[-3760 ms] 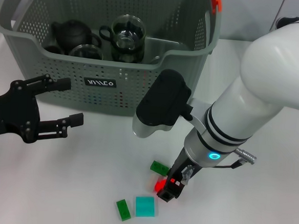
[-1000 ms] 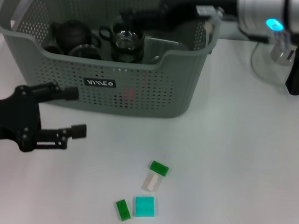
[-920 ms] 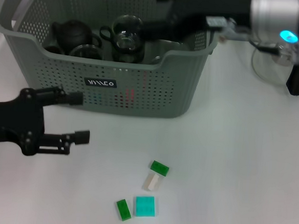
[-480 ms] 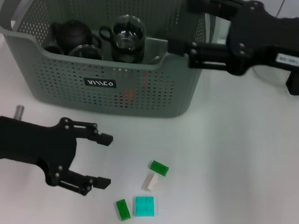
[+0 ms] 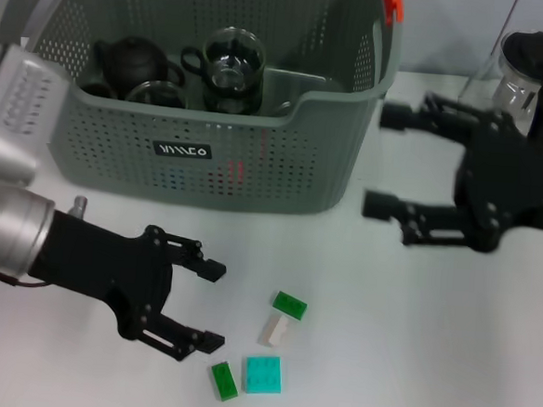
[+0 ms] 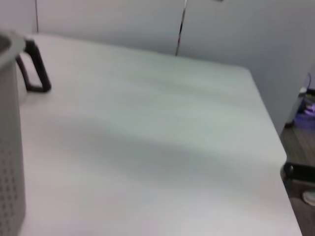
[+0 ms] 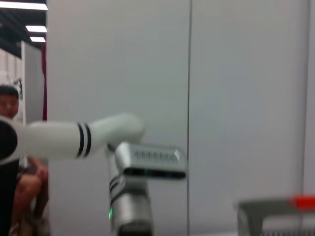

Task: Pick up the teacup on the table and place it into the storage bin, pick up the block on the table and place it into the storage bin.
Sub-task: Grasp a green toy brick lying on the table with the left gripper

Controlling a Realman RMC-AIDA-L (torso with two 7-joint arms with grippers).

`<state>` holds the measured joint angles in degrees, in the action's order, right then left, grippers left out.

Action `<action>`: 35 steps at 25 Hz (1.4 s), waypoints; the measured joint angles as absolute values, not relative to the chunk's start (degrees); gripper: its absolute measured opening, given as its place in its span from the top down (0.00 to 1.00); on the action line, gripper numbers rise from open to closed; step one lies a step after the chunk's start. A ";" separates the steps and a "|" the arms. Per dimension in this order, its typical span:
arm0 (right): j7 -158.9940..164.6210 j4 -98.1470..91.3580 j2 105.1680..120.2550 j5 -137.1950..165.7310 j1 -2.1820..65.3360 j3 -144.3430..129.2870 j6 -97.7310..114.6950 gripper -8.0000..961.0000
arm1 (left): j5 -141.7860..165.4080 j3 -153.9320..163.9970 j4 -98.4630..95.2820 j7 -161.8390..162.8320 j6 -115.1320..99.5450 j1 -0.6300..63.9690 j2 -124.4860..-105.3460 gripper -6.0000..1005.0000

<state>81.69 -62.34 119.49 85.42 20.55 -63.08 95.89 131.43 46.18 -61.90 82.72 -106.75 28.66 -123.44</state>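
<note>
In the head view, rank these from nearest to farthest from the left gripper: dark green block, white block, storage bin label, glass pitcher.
From the left gripper, open and low over the table:
1. Dark green block, just below it toward the table's front edge.
2. White block, to its right.
3. Storage bin label, on the bin's front wall.
4. Glass pitcher, far right corner.

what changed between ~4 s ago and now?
The red block is gone from the table. The right gripper, then shut on it, now hangs open and empty beside the storage bin. The left gripper, open, has come down toward the green blocks. Bin, teaware and the other blocks stayed put.
</note>
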 joint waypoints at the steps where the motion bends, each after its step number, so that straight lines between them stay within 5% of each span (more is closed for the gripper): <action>1: 82.74 -62.22 119.16 87.76 20.78 -61.86 97.11 0.03 | 131.66 47.13 -61.92 83.25 -106.12 28.67 -123.56 0.16; 10: 93.88 -60.41 117.03 108.63 25.46 -58.75 100.03 0.03 | 131.62 50.81 -58.27 85.16 -100.64 30.08 -124.32 0.16; 35: 96.06 -54.50 119.29 111.66 33.21 -55.73 95.87 0.03 | 138.35 70.14 -75.37 104.09 -101.81 26.78 -124.33 0.17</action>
<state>96.07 -54.50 119.29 111.66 33.21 -55.74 95.87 138.35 70.14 -75.37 104.09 -101.82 26.78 -124.33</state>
